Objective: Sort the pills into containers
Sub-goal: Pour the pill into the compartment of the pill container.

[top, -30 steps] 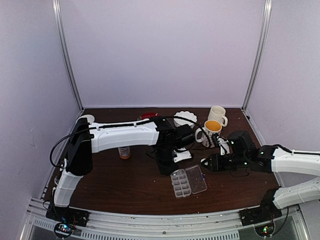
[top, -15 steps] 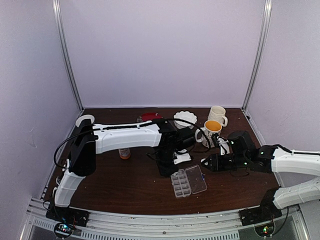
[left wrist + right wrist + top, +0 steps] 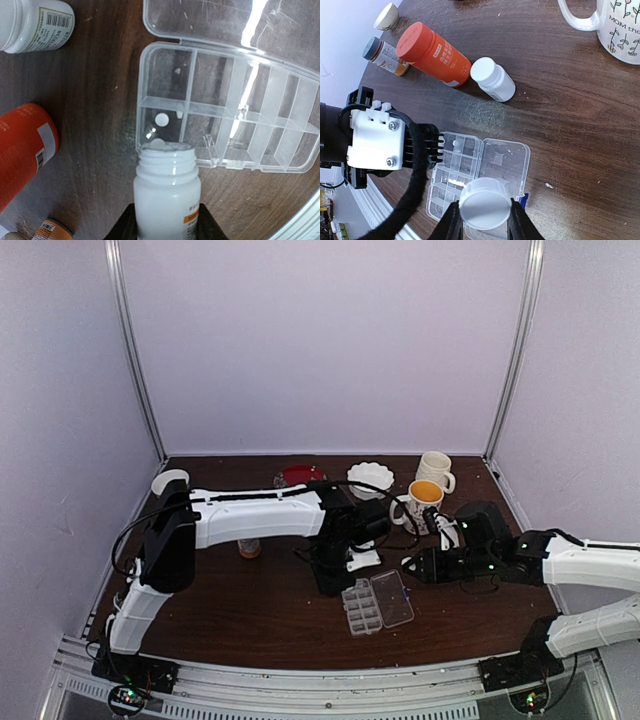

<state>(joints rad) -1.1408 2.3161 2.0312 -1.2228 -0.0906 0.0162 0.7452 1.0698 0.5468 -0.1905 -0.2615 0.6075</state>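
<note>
Pill box [image 3: 295, 115] of clear plastic, shown open on the dark worktop [image 3: 100, 100] between the 2 arms, with its hinged lid [image 3: 215, 20] folded back flat. Compartments [image 3: 165, 75] are set in 2 rows. Pills [image 3: 161, 119] are seen at 1 end of the box: a round one and a smaller bit in the end compartment of the row away from the lid, and 1 small bit in the end compartment beside it. The left end effector [image 3: 166, 227] is clamped on an uncapped white bottle [image 3: 166, 192], whose mouth is directed at that end of the box; 1 pill rests at the lip. The right end effector [image 3: 485, 220] is closed on a round white cap [image 3: 485, 202], held near the lid side. An orange bottle [image 3: 432, 52], a grey-capped bottle [image 3: 382, 54] and a small white bottle [image 3: 493, 78] lie beyond the box.
</note>
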